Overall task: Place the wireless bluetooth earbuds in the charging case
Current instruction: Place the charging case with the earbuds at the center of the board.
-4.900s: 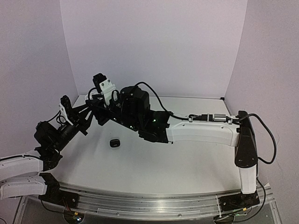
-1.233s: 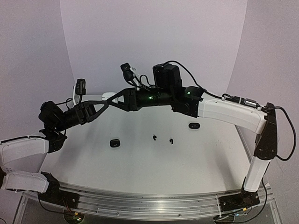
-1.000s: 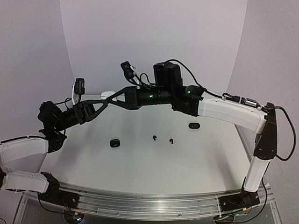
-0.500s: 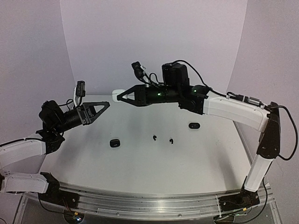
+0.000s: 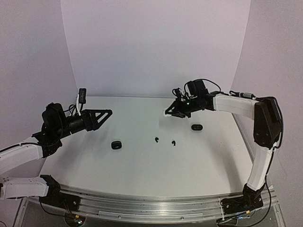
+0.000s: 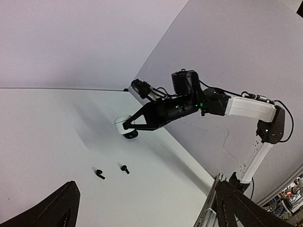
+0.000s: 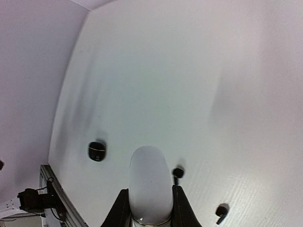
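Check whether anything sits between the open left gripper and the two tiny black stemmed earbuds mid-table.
Nothing visible does. Bare white table lies between the left gripper and the two tiny black stemmed earbuds; the black pebble-shaped case sits off that line, nearer the arm bases.

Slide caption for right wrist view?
Right gripper clamps a white pebble-shaped case above two tiny black earbuds and a black case.
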Available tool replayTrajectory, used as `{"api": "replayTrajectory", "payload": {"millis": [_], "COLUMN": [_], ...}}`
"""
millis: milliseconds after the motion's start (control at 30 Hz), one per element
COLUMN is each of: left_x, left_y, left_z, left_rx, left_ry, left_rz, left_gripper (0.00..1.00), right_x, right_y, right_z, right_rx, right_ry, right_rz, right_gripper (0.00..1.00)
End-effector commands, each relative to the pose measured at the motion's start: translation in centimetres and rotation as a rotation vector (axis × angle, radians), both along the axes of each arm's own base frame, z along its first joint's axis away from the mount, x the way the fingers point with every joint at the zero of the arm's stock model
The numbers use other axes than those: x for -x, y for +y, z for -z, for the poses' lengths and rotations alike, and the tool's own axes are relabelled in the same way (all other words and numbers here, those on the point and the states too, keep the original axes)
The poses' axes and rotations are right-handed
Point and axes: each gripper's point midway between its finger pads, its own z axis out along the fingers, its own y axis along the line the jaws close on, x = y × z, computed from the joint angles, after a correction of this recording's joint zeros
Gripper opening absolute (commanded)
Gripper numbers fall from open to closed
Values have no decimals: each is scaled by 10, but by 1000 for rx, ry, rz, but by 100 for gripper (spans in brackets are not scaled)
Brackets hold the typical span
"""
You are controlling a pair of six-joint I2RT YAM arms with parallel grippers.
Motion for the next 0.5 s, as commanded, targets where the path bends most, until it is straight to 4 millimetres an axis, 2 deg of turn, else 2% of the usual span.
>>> {"api": "replayTrajectory", "payload": {"millis": [0, 200, 367, 467], "left_x": [2, 3, 3, 3], "left_y": [-1, -4, -3, -3], "left_z": [-22, -22, -22, -21], "left_rx": [3, 2, 0, -3], "left_ry": [-64, -73, -74, -73], "left_rz": [7, 26, 25, 24], "left_gripper": [99, 99, 100, 99], "right_x": [-10, -26, -31, -31], "right_y": [-22, -48, -63, -70], "right_z": [50, 99, 116, 124], "right_rx": [112, 187, 195, 194], "right_ry": [141, 243, 287, 306], "right_rz": [55, 80, 95, 95], "right_gripper": [0, 0, 1, 6]}}
